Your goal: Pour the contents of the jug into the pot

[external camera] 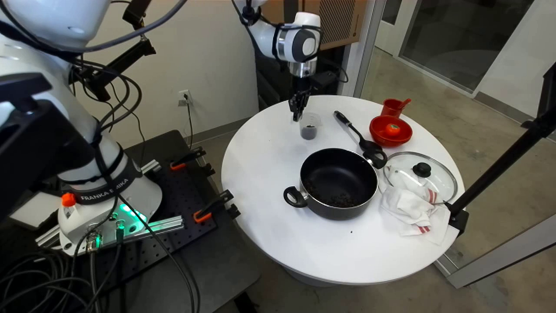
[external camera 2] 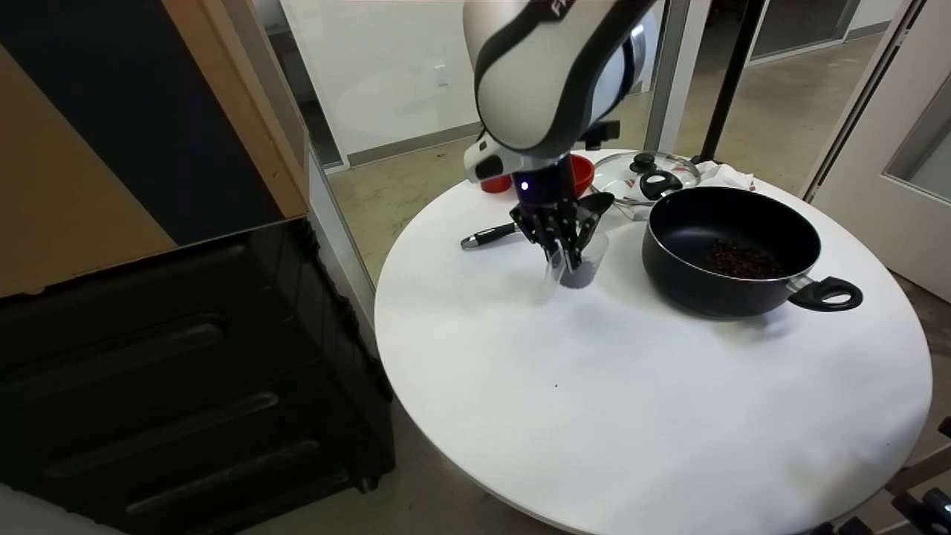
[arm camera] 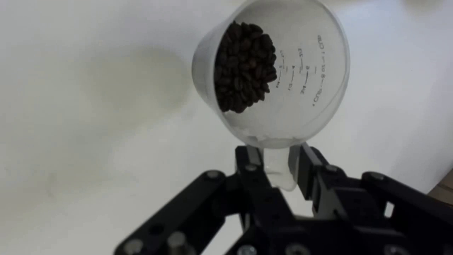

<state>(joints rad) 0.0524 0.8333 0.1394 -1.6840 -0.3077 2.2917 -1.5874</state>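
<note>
Measuring jug point(arm camera: 300, 117): clear w/ blk markings; coffee beans point(arm camera: 244, 67) dk brn. Pot point(external camera 2: 687, 286) blk in & out, silvery rim. Gripper point(arm camera: 277, 163) blk; arm point(external camera 2: 546, 96) wht w/ gray & blk. Tabletop point(external camera: 278, 234) wht. Bowl point(external camera: 391, 142) & cup point(external camera: 391, 108) red; tomato point(external camera: 392, 130) orange-red w/ grn top. Lid point(external camera: 438, 176) clear, blk knob point(external camera: 421, 169). Ladle point(external camera: 367, 144) blk. Towel point(external camera: 404, 208) wht w/ red stripes. Cardboard box point(external camera 2: 67, 178) brn, dk band.

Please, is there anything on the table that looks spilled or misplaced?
Yes: in an exterior view, a tiny dark speck lies on the white table, outside the pot. It looks odd there: the pot holds similarly dark beans, so one may have spilled, but the speck is too small to tell.
</note>
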